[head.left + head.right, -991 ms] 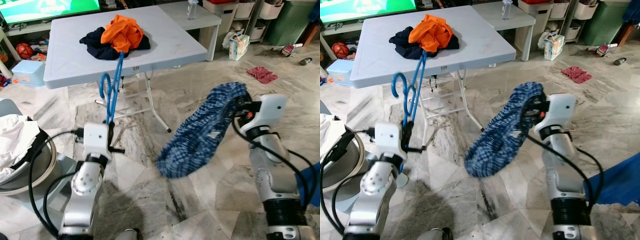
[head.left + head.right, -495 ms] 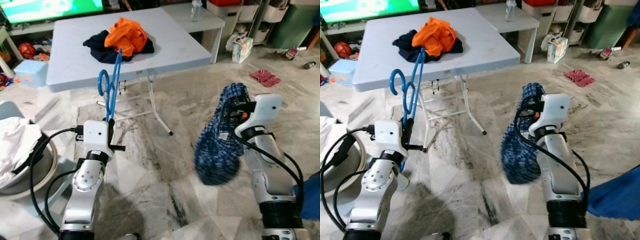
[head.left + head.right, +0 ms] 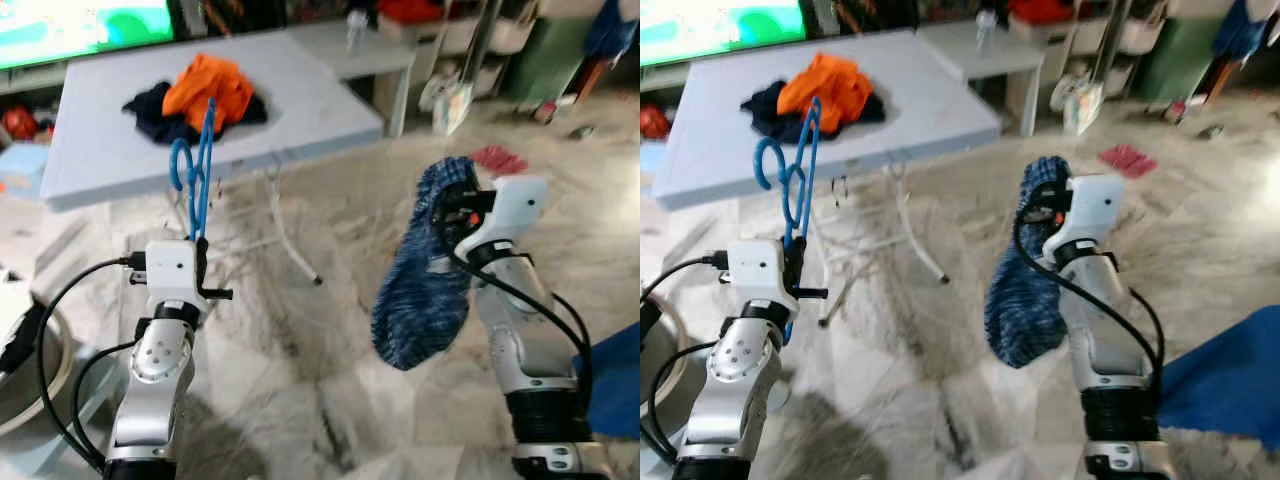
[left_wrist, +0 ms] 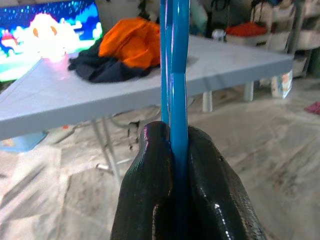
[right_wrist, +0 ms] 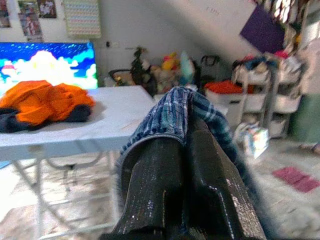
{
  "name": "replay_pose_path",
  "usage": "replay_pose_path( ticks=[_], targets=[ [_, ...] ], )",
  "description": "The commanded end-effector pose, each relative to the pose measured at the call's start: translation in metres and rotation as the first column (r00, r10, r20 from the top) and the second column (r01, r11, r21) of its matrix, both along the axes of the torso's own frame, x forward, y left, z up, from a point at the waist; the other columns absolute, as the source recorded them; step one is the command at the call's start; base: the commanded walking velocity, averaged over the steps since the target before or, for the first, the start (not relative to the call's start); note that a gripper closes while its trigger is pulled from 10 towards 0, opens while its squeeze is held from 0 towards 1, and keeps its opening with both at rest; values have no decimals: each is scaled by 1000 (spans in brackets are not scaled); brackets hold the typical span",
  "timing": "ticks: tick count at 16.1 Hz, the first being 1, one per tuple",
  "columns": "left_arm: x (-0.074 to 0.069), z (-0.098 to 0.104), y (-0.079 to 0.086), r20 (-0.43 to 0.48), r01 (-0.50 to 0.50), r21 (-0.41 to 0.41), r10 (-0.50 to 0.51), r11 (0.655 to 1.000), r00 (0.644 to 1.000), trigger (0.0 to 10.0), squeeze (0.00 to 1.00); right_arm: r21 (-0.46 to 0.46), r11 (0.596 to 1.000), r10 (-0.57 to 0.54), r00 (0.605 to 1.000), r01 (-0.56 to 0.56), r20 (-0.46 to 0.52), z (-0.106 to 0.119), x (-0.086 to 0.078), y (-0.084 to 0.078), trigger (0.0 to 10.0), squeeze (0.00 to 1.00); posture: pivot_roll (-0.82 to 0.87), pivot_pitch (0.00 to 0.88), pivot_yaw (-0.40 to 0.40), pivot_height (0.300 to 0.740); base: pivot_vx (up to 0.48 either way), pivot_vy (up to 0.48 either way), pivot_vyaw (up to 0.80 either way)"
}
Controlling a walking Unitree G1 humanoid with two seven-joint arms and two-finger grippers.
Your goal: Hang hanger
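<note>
Nearest the camera, the left gripper (image 3: 200, 262) has its fingers (image 4: 150, 185) clamped tight on the middle of the blue hanger (image 3: 196, 170), whose long axis stands upright above the wrist with the hook curling out at the side. Opposite, the right gripper (image 3: 1038, 213) pinches the blue plaid garment (image 3: 425, 270), fingers closed on a fold while the rest droops towards the marble floor (image 3: 320, 330). Hanger and garment sit well apart, so the arms would need to come together. Beyond stands the grey table (image 3: 100, 160) with an orange and navy clothes heap (image 3: 195, 92).
</note>
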State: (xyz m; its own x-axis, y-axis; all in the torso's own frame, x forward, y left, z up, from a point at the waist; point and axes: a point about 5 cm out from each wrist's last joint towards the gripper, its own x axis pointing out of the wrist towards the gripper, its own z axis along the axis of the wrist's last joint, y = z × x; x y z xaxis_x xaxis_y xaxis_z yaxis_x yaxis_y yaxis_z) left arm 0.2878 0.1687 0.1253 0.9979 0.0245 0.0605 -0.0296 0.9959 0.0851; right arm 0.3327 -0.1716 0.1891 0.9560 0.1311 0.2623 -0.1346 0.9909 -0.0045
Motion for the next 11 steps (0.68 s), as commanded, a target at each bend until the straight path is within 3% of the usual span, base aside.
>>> replay_pose_path(
  ticks=[1, 6, 11],
  targets=[
    [1, 2, -7, 5, 18, -8, -18, 1000, 1000, 10000, 0, -11, 1000, -15, 1000, 15, 12, 4, 0, -6, 10000, 0, 46, 59, -2, 740, 401, 0, 0],
    [5, 5, -5, 14, 19, -6, -19, 1000, 1000, 10000, 0, -1, 1000, 2, 1000, -2, 21, 7, 4, 2, 10000, 0, 57, 46, 0, 740, 391, 65, 723],
    [7, 5, -6, 13, 25, -10, -25, 1000, 1000, 10000, 0, 11, 1000, 0, 1000, 0, 27, 9, 7, 2, 10000, 0, 59, 42, -1, 740, 352, 327, 80]
  ],
)
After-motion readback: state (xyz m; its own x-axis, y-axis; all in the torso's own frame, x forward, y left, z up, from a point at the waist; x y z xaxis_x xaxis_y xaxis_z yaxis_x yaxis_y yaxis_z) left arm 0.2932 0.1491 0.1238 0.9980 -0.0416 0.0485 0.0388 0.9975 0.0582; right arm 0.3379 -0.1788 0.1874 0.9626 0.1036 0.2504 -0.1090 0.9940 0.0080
